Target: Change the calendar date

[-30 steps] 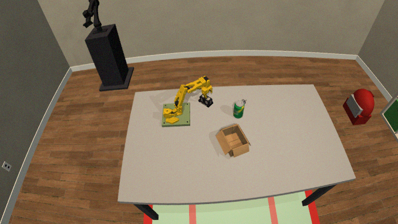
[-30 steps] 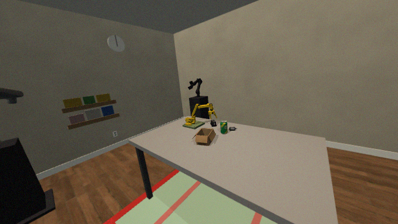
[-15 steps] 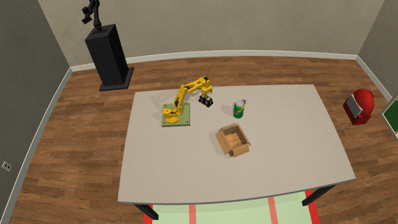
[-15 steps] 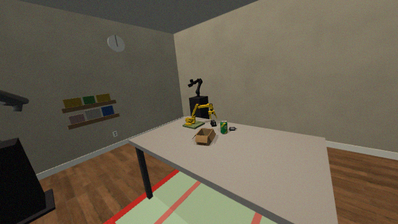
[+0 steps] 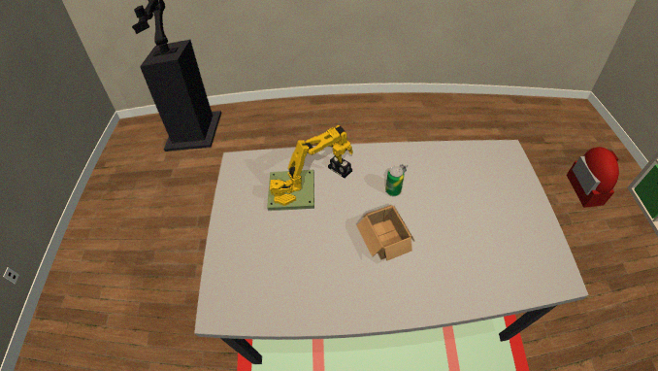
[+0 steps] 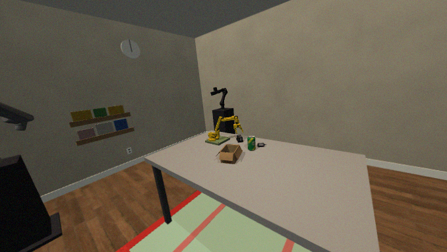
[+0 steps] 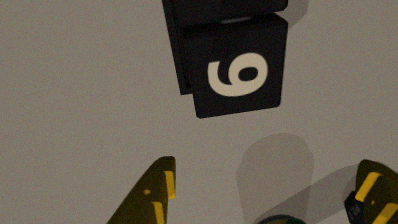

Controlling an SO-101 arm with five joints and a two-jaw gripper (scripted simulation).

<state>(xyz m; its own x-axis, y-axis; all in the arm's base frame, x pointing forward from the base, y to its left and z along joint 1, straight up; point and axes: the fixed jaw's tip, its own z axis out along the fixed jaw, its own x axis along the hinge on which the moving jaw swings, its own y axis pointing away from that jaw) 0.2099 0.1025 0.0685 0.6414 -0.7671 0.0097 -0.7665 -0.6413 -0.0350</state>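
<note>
grey tabletop (image 5: 461, 219) (image 6: 297, 185) (image 7: 75, 100); calendar's (image 5: 341, 166) (image 6: 239, 138) (image 7: 175, 50) month name hidden.

Black cube (image 7: 240, 105) with a cream digit.

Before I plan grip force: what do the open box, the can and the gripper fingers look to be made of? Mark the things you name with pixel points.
Open box (image 5: 399, 251) (image 6: 226, 156): likely matte cardboard, brown with folded flaps.
Can (image 5: 394, 187) (image 6: 251, 144): probably painted metal, pale top rim.
Gripper fingers: possibly yellow plastic, dull surface; wrist view too dark to settle it.
</note>
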